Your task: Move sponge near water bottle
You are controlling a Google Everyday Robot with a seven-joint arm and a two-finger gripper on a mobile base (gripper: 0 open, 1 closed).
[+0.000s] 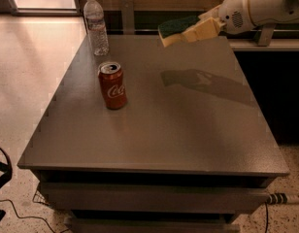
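Pale floor (28, 72), grey table (188, 135), hand (189, 30) holding sponge (174, 26) above it

High view over table (178, 130), hand (191, 31) upper-right

White rounded arm (268, 1) ends in cream gripper (187, 33), upper right.

Robot test room: claw (191, 29) above grey table (188, 130)
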